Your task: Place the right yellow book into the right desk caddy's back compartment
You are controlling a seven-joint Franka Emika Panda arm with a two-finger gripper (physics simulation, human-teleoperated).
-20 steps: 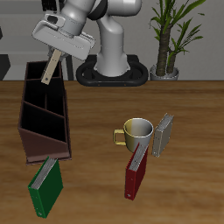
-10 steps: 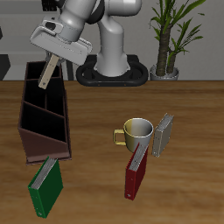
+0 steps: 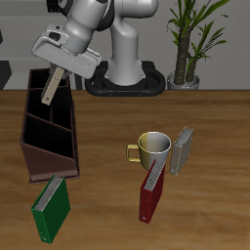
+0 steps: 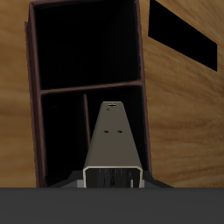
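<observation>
My gripper [image 3: 60, 65] is shut on the right yellow book [image 3: 52, 86], a slim olive-yellow book that hangs tilted from the fingers. Its lower end is just over the divided middle bays of the right desk caddy [image 3: 71, 139], a long dark-brown box with slanted dividers. In the wrist view the book [image 4: 112, 140] points down at the caddy's dark open bays [image 4: 87, 48], with a divider wall [image 4: 87, 87] just ahead of its tip. The other yellow book [image 3: 182, 150] leans beside the mug.
A cream mug [image 3: 154, 148] stands mid-table. A red book [image 3: 151, 193] stands in front of it, and a green book [image 3: 52, 207] lies by the caddy's front end. The robot base [image 3: 125, 78] and a potted plant [image 3: 187, 49] are at the back.
My gripper has moved a little down and toward the caddy's outer side, carrying the yellow book lower over the middle bays. Nothing else has moved.
</observation>
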